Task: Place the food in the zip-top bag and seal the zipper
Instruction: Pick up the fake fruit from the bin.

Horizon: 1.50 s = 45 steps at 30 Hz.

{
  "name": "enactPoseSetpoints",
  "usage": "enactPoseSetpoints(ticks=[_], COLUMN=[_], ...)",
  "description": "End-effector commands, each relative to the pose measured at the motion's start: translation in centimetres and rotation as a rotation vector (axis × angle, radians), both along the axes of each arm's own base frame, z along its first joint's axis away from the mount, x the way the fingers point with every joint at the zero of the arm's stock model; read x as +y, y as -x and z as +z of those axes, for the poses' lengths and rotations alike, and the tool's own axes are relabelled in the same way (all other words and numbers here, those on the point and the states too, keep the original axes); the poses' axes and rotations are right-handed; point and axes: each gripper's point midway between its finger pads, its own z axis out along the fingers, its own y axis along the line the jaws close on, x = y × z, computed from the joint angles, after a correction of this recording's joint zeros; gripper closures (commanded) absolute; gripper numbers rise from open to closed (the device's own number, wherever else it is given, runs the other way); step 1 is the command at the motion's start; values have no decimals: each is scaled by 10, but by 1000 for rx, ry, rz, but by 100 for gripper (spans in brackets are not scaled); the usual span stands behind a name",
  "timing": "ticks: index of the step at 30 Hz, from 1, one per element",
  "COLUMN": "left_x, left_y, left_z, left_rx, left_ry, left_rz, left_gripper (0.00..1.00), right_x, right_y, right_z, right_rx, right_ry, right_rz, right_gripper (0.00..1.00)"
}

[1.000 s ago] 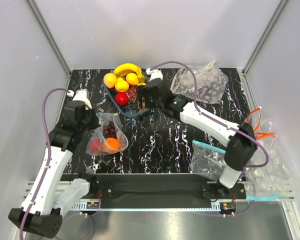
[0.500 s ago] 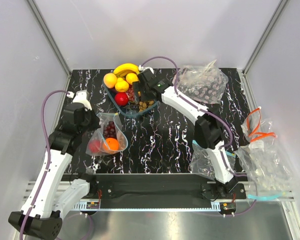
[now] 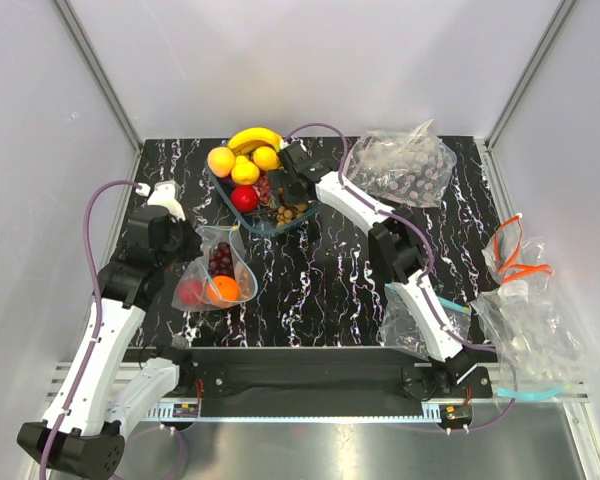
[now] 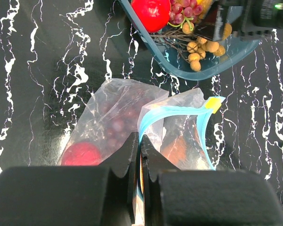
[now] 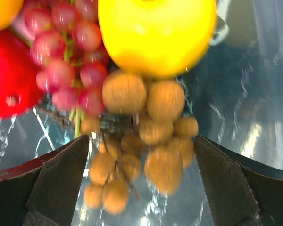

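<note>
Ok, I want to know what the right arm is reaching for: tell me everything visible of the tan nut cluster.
The tan nut cluster is a bunch of small round matte brown balls on thin dark twigs, slightly blurred. It lies on the floor of the clear blue bowl, next to the yellow fruit and beside the red grapes. The right gripper hangs open over it, a finger on either side, no contact visible.

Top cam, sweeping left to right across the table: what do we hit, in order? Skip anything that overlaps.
zip-top bag with fruit inside → right gripper, jaws open over the bowl → crumpled clear bag at the back → pile of clear bags off the right edge
</note>
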Motion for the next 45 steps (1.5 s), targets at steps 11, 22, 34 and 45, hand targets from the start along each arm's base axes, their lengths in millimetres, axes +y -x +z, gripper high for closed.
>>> enactPoseSetpoints(ticks=[11,22,34,45], left_x=[-4,-4,-3,-4], left_y=[-8,-8,-8,-9], left_z=[11,11,10,8], left_rx=[-54,-53,-52,-38], left_ry=[15,12,11,9], left_rz=[-23,-23,-18,-21], left_gripper=[94,94,94,94], right_x=[13,17,5,-8], right_y=[9,12,22,56], right_z=[-34,89,150,194], right_rx=[73,-138,-261,-293], right_ry=[2,-169,-225,-318], right_rz=[172,183,175,187], right_gripper=[63,98,100,100])
